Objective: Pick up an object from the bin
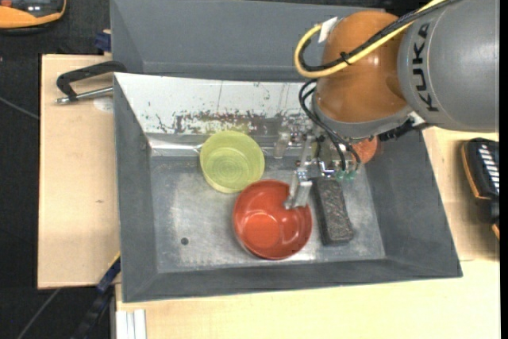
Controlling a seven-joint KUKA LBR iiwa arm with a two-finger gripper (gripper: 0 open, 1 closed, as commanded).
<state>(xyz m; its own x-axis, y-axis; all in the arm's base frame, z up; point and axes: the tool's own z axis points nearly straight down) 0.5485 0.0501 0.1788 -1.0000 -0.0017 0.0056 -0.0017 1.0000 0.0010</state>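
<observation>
My gripper (299, 198) hangs low over the middle of the bin, its tip at the upper right rim of a red bowl (268, 233). The red bowl lies mouth up near the bin's front wall. A yellow-green bowl (230, 160) sits mouth up just behind and to the left of it, the two rims touching. A dark grey rectangular block (334, 212) lies flat to the right of the gripper, beside the red bowl. Nothing shows as held.
The arm with its orange cover reaches in from the right and hides the bin's back right part. A small orange-red thing (365, 148) peeks out below that cover. The bin's left floor is bare metal.
</observation>
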